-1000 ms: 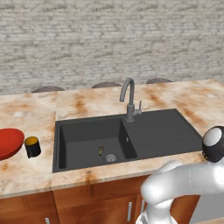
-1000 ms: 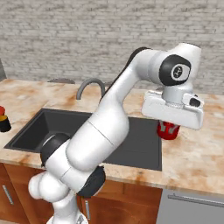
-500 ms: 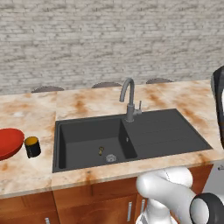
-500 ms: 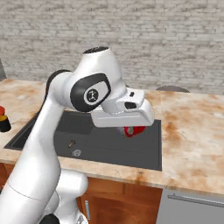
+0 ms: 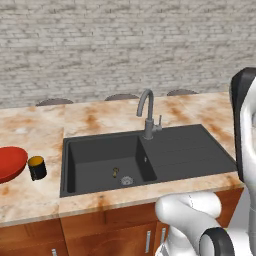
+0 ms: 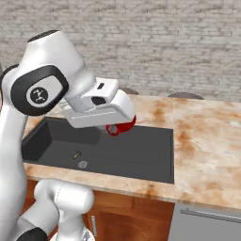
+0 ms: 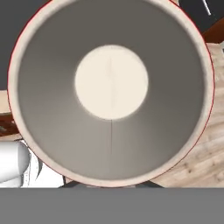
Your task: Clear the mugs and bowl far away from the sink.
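Marble-patterned countertop [image 5: 100, 117] surrounds the dark sink [image 5: 145, 160]. Gripper [image 6: 115, 126] holds the red mug [image 6: 120, 127] narrowly clamped above the sink; red bowl [image 5: 10, 164] and black mug [image 5: 37, 168] sit touching, left of it.

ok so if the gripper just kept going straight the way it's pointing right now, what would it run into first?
The gripper is already shut on the small red mug with the pale inside; the hand view looks straight into it. Beyond the mug, it hangs over the dark grey sink, probably its flat drainboard, though depth is unclear.
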### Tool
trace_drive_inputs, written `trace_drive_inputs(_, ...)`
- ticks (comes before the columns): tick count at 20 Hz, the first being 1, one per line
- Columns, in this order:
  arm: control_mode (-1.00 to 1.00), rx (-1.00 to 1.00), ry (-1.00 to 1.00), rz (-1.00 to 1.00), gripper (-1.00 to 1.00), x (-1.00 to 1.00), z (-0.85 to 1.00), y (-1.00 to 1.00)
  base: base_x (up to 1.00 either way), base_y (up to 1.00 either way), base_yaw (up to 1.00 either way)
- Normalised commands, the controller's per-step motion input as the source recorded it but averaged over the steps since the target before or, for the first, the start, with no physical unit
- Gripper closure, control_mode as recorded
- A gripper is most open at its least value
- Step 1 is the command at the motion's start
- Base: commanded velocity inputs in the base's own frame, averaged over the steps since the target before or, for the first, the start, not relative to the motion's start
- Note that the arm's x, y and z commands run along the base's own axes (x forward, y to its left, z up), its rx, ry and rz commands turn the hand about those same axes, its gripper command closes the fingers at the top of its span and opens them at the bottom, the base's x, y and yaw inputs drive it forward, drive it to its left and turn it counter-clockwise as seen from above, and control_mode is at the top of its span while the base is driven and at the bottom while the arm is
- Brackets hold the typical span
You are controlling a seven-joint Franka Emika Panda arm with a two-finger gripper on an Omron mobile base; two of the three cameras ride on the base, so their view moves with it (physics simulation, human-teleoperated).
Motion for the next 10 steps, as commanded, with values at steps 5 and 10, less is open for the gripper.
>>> trace_drive_inputs(5,-1.0,0.18,0.01,0.0,1.0,-0.51,0.19,0.42,0.0,0.0,0.0)
trace_drive_inputs(10,-1.0,0.1,-0.14,0.0,1.0,-0.16,-0.42,0.82,0.0,0.0,0.0)
